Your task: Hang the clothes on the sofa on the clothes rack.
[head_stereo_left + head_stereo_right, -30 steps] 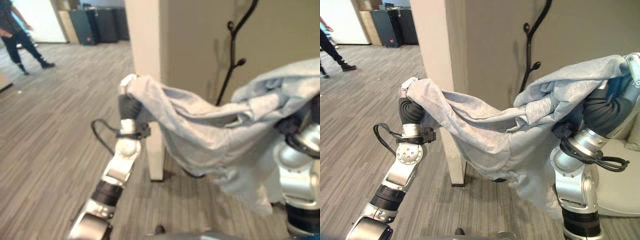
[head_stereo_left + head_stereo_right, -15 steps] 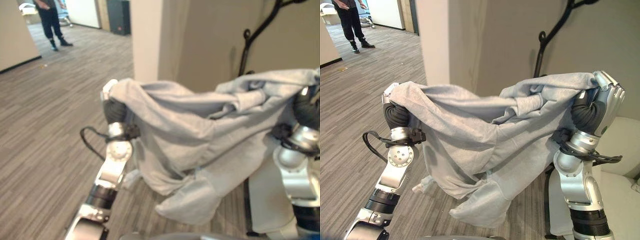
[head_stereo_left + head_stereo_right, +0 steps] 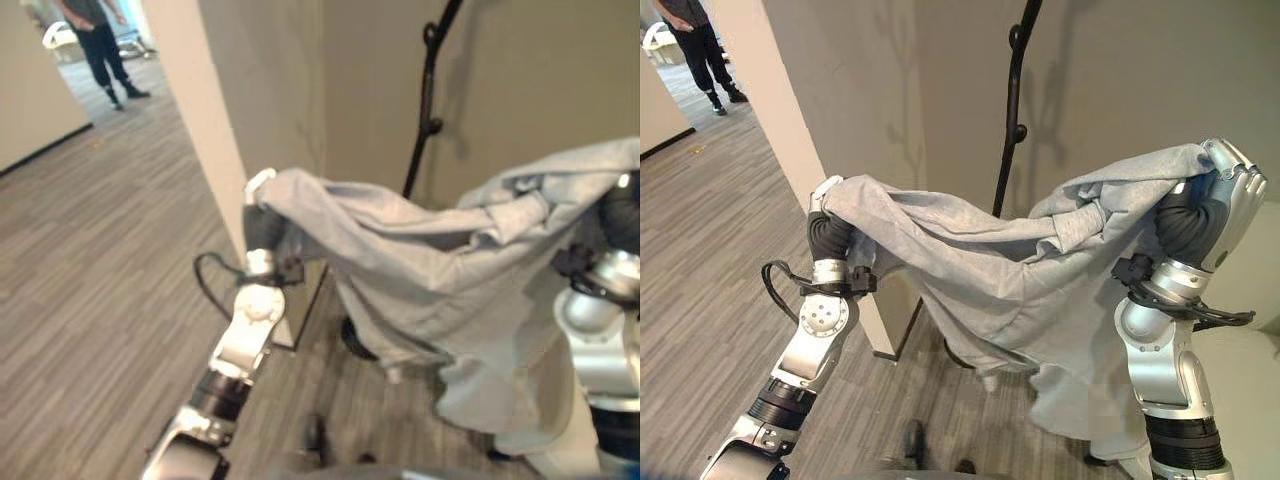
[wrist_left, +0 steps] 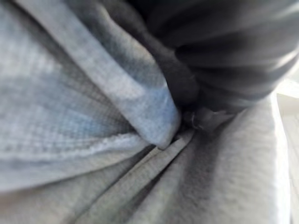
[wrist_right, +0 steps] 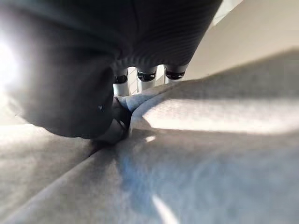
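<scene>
Relative to half a second ago, the whole view has shifted, so the camera has moved; the black coat rack pole (image 3: 1012, 120) now stands nearer the middle, directly beyond the garment; the grip itself is unchanged. Status: the light grey sweatshirt (image 3: 1020, 290) is off the sofa and carried in the air, stretched between both hands; the left hand (image 3: 826, 215) is closed on its left end, beside the beige wall corner (image 3: 790, 150); the right hand (image 3: 1220, 200) is curled round its right end, held higher. Pickup is judged complete; remaining: raise the cloth to a branch hook, drape it, release. A person (image 3: 695, 45) stands far left on the striped carpet floor (image 3: 700, 260).
</scene>
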